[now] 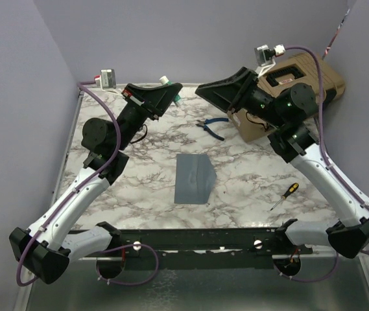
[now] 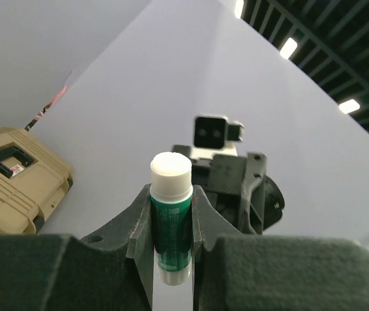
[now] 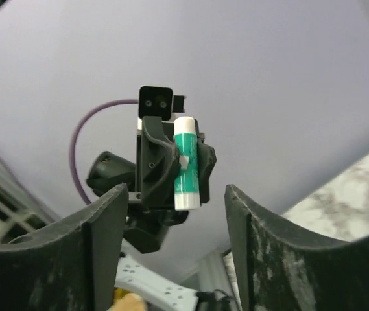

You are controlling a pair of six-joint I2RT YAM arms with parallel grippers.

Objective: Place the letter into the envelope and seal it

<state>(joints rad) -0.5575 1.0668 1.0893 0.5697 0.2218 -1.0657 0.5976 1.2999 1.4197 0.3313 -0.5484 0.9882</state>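
The grey-blue envelope (image 1: pixel 194 179) lies flat on the marble table (image 1: pixel 249 172), between the two arms. The letter is out of view. My left gripper (image 1: pixel 174 92) is raised at the back of the table and shut on a green glue stick (image 2: pixel 171 217) with a white cap (image 2: pixel 170 173). My right gripper (image 1: pixel 203 92) hovers at the same height, pointing at the left one with a small gap between them. Its fingers (image 3: pixel 265 259) stand open with nothing between them, and the glue stick (image 3: pixel 187 162) in the left gripper (image 3: pixel 174 165) shows beyond them.
Blue-handled pliers (image 1: pixel 210 127) lie behind the envelope. A screwdriver (image 1: pixel 283 195) lies at the right, near the front. A tan case (image 1: pixel 304 76) on a cardboard box (image 1: pixel 252 127) stands at the back right.
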